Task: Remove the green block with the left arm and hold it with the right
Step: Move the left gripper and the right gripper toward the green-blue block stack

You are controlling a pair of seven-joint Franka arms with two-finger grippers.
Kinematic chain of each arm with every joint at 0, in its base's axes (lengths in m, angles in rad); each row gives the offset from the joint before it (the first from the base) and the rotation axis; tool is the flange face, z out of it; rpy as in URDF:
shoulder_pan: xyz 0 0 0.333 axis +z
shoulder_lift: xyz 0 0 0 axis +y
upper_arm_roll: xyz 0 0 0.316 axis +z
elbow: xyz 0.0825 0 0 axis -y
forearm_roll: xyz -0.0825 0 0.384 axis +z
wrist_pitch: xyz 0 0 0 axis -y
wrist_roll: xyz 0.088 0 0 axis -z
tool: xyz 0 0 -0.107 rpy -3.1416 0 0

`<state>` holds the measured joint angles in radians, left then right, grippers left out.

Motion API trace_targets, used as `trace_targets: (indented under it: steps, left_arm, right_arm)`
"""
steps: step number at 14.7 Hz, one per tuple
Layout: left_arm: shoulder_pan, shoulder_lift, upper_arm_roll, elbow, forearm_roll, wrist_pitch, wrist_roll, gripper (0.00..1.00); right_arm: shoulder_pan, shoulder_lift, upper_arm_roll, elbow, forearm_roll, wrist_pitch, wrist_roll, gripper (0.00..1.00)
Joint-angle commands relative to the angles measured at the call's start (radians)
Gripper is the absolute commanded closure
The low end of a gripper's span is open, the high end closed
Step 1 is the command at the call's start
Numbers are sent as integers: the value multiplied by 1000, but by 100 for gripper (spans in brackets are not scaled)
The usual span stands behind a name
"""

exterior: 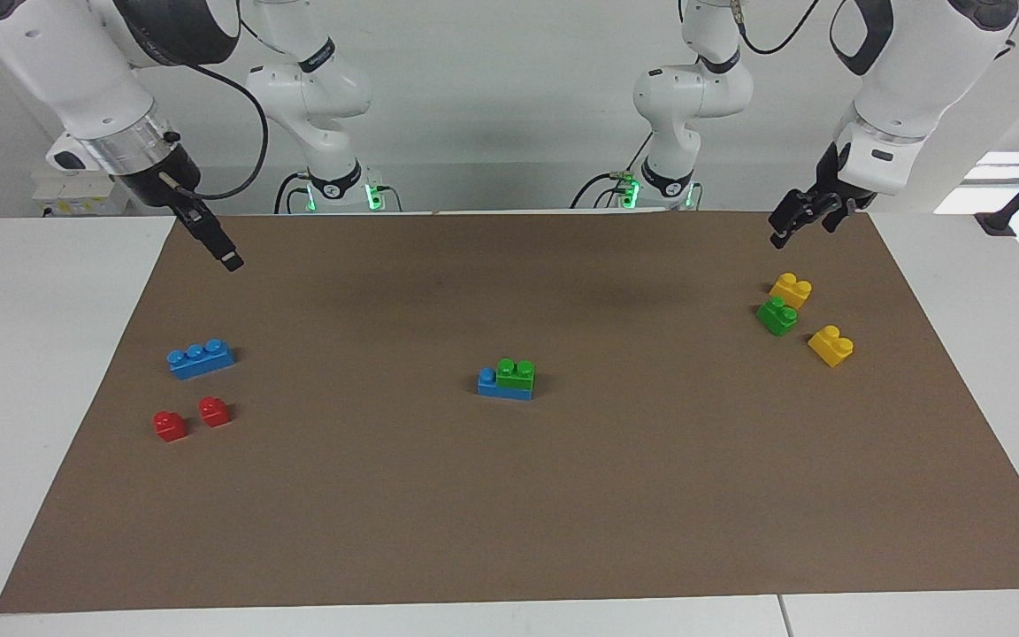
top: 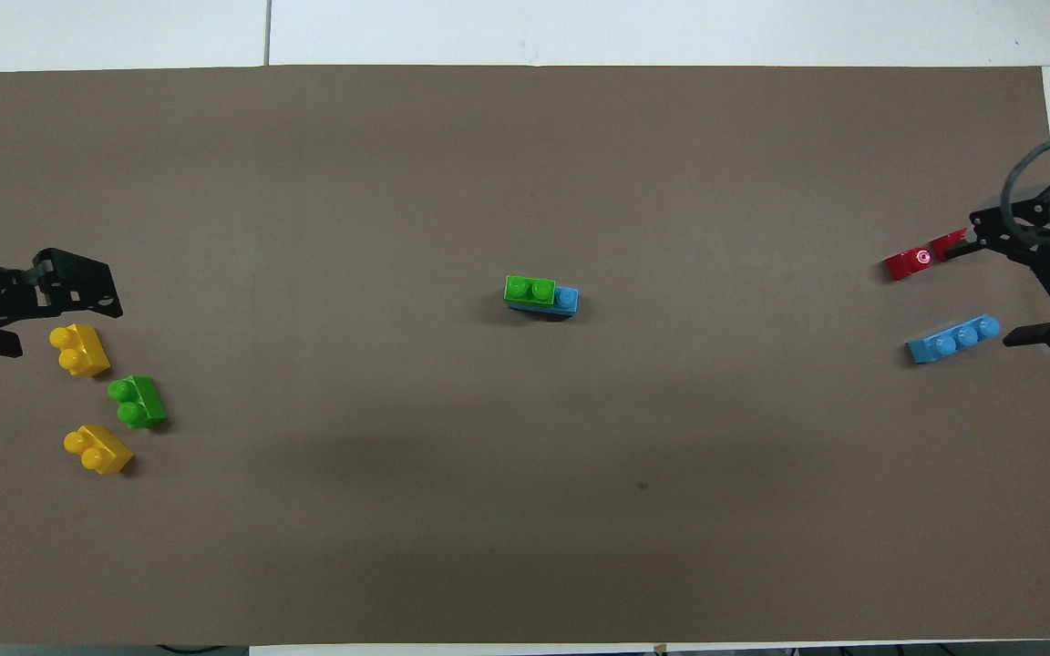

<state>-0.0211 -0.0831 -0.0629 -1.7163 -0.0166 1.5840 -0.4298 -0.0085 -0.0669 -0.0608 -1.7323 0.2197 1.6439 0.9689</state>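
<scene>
A green block [exterior: 516, 372] [top: 530, 289] sits stacked on a blue brick [exterior: 501, 387] [top: 567, 299] in the middle of the brown mat. A second, loose green block [exterior: 777, 316] [top: 136, 402] lies between two yellow bricks at the left arm's end. My left gripper [exterior: 803, 228] [top: 49, 315] hangs open and empty in the air, over the mat beside the yellow brick nearest the robots. My right gripper [exterior: 225, 255] [top: 990, 290] hangs open and empty over the mat at the right arm's end. Both are well apart from the stacked pair.
Two yellow bricks [exterior: 790, 289] [exterior: 831, 345] flank the loose green block. A loose blue three-stud brick [exterior: 200, 358] [top: 953, 340] and two red bricks [exterior: 169, 425] [exterior: 215, 410] lie at the right arm's end. The brown mat [exterior: 509, 531] covers most of the white table.
</scene>
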Motion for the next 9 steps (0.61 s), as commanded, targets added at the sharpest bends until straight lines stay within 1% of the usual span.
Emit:
trace_targets:
  steps: [1,4,6,7,9]
  left_arm:
    - [-68,-33,-2,-40,-10,16,-250,0]
    - [-152,-40,-2,-54,-10,37,-494,0]
    - [-204,-44,-2,-65,-10,73,-675,0]
    - [-230,-46,-2,-77,-11,106,-767,0]
    - [-281,-53,-2,-107,-11,178,-954,0]
  right_arm:
    - [-24,13,10,-29,136,-12,178,1]
    - [-4,91,12,-36,259,-33,255,1]
    - [15,149,19,-38,300,-21,260,1]
    - [36,177,19,-38,311,-4,263,1]
    - [62,209,19,-59,387,69,286,1]
